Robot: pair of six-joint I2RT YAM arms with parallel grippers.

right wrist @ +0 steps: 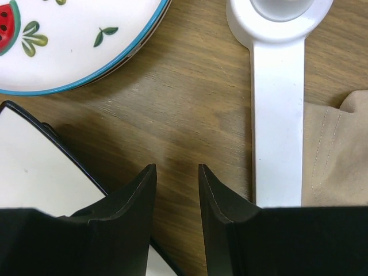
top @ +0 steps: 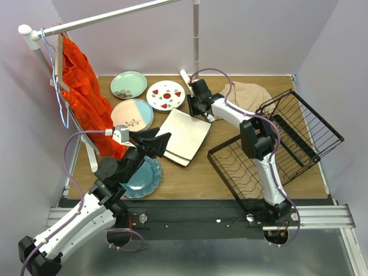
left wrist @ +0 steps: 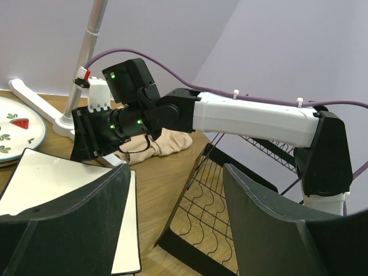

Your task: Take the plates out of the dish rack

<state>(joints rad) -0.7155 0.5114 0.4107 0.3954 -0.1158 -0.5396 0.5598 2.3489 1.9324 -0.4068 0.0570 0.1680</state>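
The black wire dish rack (top: pixel 276 146) sits at the right, and no plate shows in it. Plates lie on the table: pale green (top: pixel 128 84), red-spotted (top: pixel 165 95), pink-and-blue (top: pixel 132 114), stacked square white ones (top: pixel 185 135) and teal scalloped (top: pixel 144 175). My left gripper (top: pixel 161 138) hovers open and empty over the square plates' left edge (left wrist: pixel 57 178), with the rack's base (left wrist: pixel 213 213) ahead. My right gripper (top: pixel 194 110) is slightly open and empty, low over bare wood (right wrist: pixel 177 167) between the square plate (right wrist: pixel 34 167) and the red-spotted plate (right wrist: pixel 69 40).
The white clothes rail's foot (right wrist: pixel 278 115) and pole (top: pixel 196 34) stand just beside my right gripper. A beige cloth (top: pixel 247 95) lies behind the rack. An orange garment (top: pixel 86 98) hangs from the rail at the left. My right arm (left wrist: pixel 247 118) crosses the left wrist view.
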